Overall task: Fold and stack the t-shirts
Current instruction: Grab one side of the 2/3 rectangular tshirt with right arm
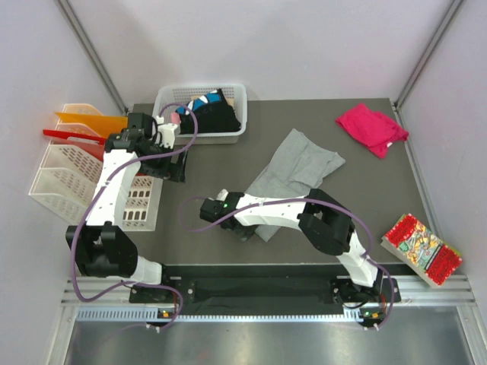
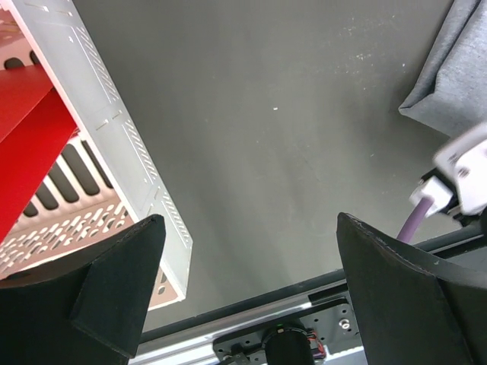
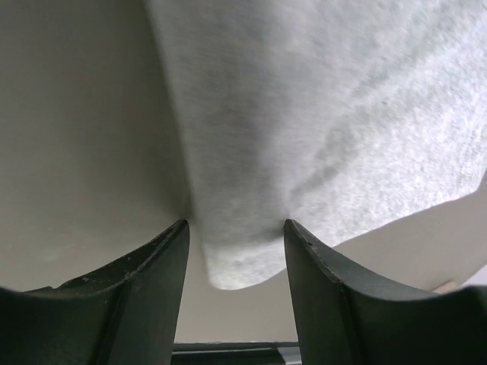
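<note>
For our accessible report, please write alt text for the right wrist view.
A corner of the light grey t-shirt lies between the two dark fingers of the right pincer, over a pale-looking table. Whether the cloth is pinched is unclear.

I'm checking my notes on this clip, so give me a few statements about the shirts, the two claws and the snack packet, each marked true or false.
1. A corner of the large light grey cloth t-shirt lies between the right claw's fingers. True.
2. The left claw grips the magenta-pink cloth t-shirt. False: it hangs open and empty above the dark table, beside the white slotted plastic rack.
3. The pink t-shirt lies in the white plastic basket. False: it lies crumpled on the table's far right; the basket holds black cloth with blue-white patches.
4. The red patterned snack packet sits at the table's near right corner. True.
</note>
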Robot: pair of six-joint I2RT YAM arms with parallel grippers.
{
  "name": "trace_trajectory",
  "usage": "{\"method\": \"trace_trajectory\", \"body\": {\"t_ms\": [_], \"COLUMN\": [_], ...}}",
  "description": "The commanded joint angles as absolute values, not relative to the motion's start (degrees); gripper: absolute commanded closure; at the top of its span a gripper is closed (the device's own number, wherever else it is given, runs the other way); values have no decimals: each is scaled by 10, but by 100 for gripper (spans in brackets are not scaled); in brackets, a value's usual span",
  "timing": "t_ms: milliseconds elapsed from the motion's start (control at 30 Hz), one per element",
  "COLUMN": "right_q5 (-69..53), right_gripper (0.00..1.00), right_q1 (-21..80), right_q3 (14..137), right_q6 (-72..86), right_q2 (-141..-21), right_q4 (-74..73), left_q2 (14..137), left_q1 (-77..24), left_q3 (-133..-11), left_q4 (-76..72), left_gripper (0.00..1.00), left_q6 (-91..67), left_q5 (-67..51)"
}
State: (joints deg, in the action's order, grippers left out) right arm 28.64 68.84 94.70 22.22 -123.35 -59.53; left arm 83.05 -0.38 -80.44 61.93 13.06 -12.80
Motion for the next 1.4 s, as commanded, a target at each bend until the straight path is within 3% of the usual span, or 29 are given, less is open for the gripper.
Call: {"method": "trace_trajectory", "body": {"t_ms": [0,1367], "right_q5": [303,247], "right_gripper": [47,52], "right_q1": [667,675], "right_q3": [912,966], "right_q6": [219,205], "right_q2": [-1173,-1261], "right_q4": [-561,-534], "left_q2": [822,823], "left_q1": [-4,-4], "left_q3": [-811,-810], "left_q4": [610,613], "left_gripper": [1,1], "left_q6": [99,98], "left_q5": [-141,-141]}}
